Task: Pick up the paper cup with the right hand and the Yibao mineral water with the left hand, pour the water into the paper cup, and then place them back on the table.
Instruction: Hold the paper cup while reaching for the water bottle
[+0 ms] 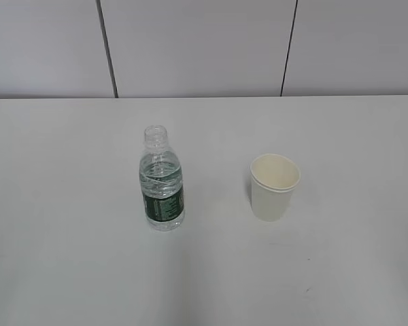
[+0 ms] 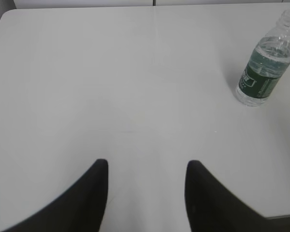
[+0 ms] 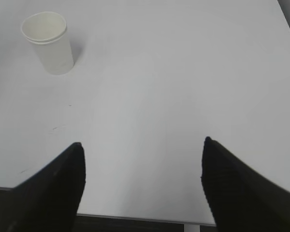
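Yibao mineral water (image 1: 163, 182): stood upright on the counter (image 1: 68, 204), left of centre in the exterior view; clear ribbed body, dark green label band, threaded neck with no cap, water showing inside the upper body. In the left wrist view the bottle (image 2: 266, 63) sat far off at the upper right, leaning in the frame.

Paper cup (image 1: 275, 186): stood upright on the counter to the right of the bottle, apart from it, mouth open upward; the inside looked cream, and whether it held any water could not be told. In the right wrist view the cup (image 3: 47, 42) sat at the upper left, with a double line just under the rolled rim.

Left hand (image 2: 146, 166): jaws spread apart with bare counter (image 2: 111, 72) between the two black fingers, holding nothing; well apart from the bottle, which lay ahead and to its right.

Right hand (image 3: 142, 147): jaws spread wide with bare counter (image 3: 183, 72) between the two black fingers, holding nothing; well apart from the cup, which lay ahead and to its left. The near counter edge ran under the fingers.

Counter: plain white and flat, with a few tiny dark specks near the cup in the right wrist view.

Background: pale wall panels (image 1: 197, 47) with dark vertical seams behind the far counter edge.

Arms in exterior view: neither one showed.
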{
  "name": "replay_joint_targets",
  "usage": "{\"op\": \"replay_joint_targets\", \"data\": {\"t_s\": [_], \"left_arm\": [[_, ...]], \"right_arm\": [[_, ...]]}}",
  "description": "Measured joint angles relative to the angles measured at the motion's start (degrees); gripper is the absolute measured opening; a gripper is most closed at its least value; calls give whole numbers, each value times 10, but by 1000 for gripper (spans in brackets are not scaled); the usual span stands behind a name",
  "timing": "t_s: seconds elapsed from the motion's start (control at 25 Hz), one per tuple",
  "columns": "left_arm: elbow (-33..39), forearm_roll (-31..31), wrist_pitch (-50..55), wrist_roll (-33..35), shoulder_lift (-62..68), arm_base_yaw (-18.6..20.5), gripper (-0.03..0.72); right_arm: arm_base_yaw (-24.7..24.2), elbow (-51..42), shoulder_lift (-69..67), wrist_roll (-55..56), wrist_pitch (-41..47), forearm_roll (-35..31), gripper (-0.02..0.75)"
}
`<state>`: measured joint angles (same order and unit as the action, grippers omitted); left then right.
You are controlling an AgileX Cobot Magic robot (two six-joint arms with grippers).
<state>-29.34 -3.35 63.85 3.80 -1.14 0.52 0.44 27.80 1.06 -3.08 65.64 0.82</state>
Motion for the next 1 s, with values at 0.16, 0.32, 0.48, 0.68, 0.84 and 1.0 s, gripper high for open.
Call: {"op": "replay_joint_targets", "data": {"t_s": [0.16,0.32,0.48,0.68,0.84,1.0], "left_arm": [[0,0,0,0,0,0,328],[0,0,0,0,0,0,323],[0,0,0,0,0,0,322],[0,0,0,0,0,0,322],[0,0,0,0,0,0,323],[0,0,0,0,0,0,393]], "right_arm": [[0,0,0,0,0,0,585],[0,0,0,0,0,0,585],[0,0,0,0,0,0,585],[0,0,0,0,0,0,585],[0,0,0,0,0,0,585],[0,0,0,0,0,0,585]]}}
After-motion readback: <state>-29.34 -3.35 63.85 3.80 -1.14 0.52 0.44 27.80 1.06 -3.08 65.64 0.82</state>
